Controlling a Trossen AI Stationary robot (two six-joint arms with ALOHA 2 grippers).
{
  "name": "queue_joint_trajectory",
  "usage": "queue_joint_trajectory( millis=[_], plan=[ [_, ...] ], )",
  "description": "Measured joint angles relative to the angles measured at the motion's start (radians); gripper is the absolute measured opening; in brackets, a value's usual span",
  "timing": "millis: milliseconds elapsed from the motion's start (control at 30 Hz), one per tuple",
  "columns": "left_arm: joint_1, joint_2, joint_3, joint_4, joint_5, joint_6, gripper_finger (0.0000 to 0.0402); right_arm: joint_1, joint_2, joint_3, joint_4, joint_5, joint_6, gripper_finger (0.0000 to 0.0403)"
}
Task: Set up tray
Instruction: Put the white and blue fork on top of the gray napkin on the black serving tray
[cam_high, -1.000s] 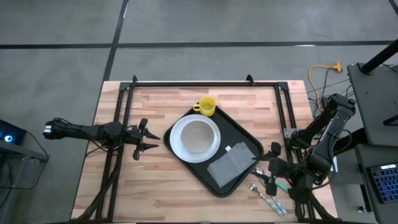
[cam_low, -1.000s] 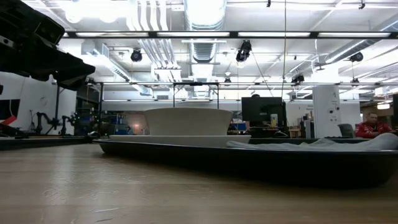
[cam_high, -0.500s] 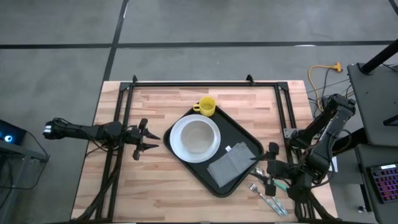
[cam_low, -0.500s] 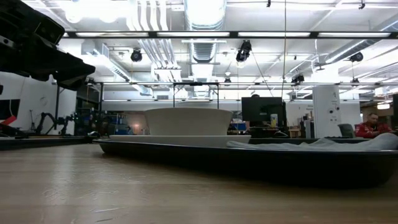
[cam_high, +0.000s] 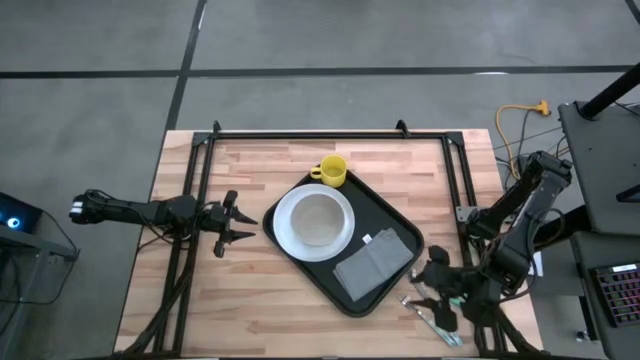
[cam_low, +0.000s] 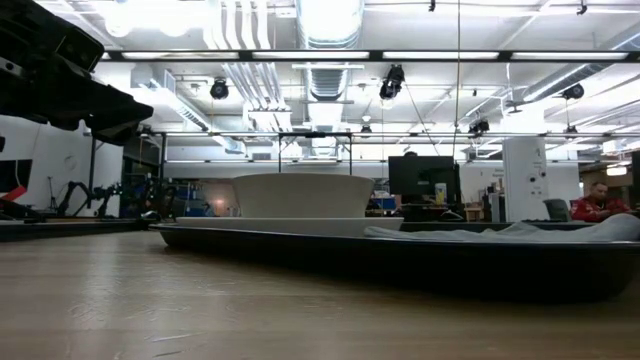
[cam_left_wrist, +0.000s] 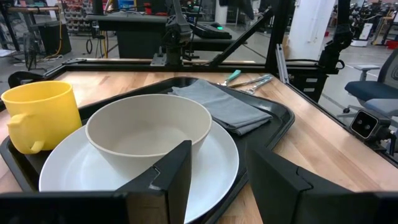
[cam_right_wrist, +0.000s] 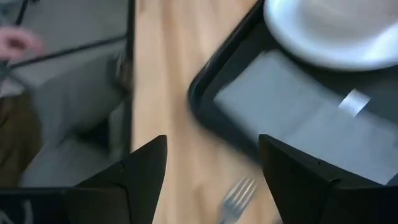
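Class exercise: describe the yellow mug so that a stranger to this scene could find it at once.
Start at the black tray lying askew on the wooden table. At its far corner, beside the white plate carrying a bowl, stands the yellow mug. It is the only brightly coloured dish there.

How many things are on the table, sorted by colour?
Black: 1, the tray
White: 2, the plate and the bowl on it
Yellow: 1, the mug
Grey: 1, the napkin
Silver: the cutlery beside the tray, at least a fork; exact count unclear
Total: 5, plus the cutlery
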Motion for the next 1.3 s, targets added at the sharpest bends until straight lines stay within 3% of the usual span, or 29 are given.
queue_joint_trajectory(
  millis=[233, 567, 1300],
  plan=[
    [0.0, 0.0, 0.0, 0.0, 0.0, 0.0, 0.0136, 0.0, 0.067, -0.012, -0.056, -0.282, 0.183, 0.0242],
    [0.0, 0.0, 0.0, 0.0, 0.0, 0.0, 0.0136, 0.0, 0.237, -0.013, -0.085, -0.507, 0.381, 0.0242],
    [0.0, 0.0, 0.0, 0.0, 0.0, 0.0, 0.0136, 0.0, 0.378, -0.01, -0.11, -0.549, 0.456, 0.0227]
  ],
)
